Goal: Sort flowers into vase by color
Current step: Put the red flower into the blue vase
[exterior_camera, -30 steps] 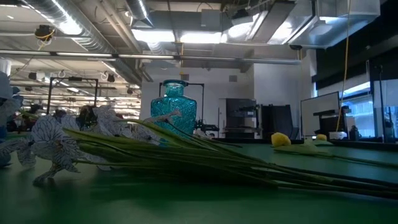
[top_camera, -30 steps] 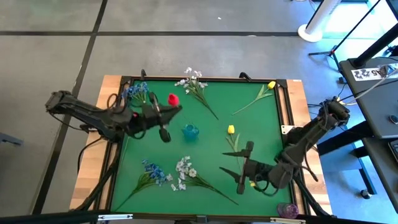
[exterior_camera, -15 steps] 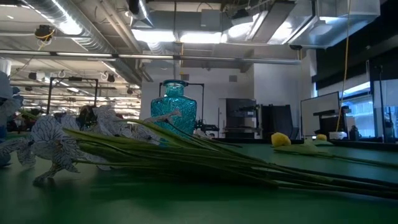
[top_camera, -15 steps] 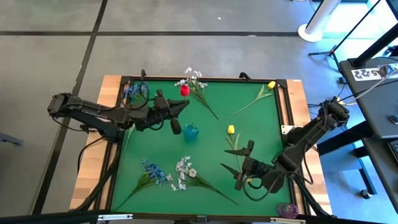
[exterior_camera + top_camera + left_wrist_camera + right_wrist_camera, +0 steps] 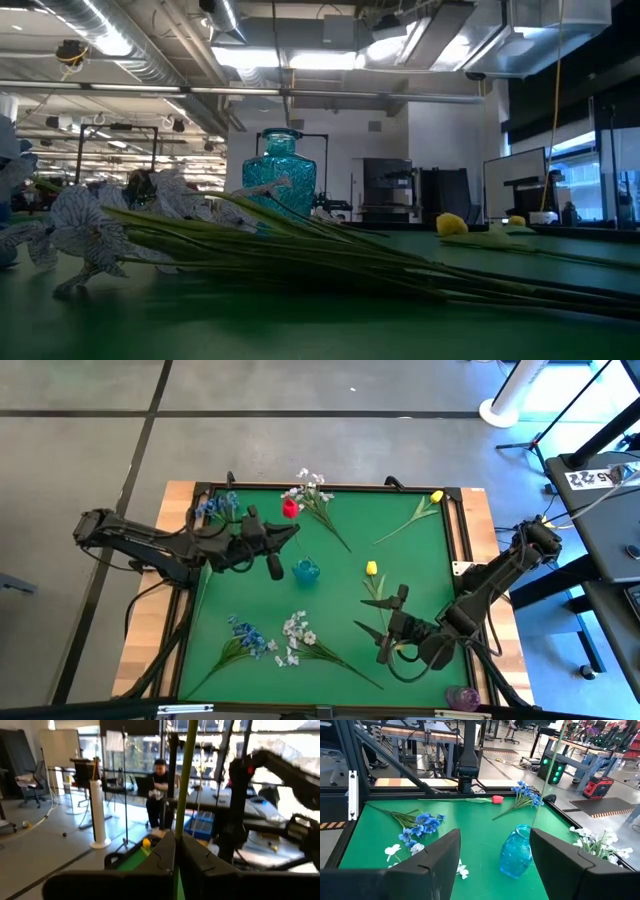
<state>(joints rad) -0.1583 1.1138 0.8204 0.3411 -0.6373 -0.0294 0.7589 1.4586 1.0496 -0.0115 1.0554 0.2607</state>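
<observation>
The red tulip [image 5: 290,508] hangs above the table just beyond the blue vase [image 5: 306,570], its stem pinched in the left gripper [image 5: 268,550]. To seat it well, the stem's free end should probably be brought plumb over the vase mouth before lowering. The right gripper [image 5: 392,628] waits spread wide, well apart from the vase.

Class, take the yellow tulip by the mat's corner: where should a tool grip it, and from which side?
Grip the yellow tulip mid-stem from straight above, closing across the stem: it lies flat and diagonal, with nothing touching it.
</observation>
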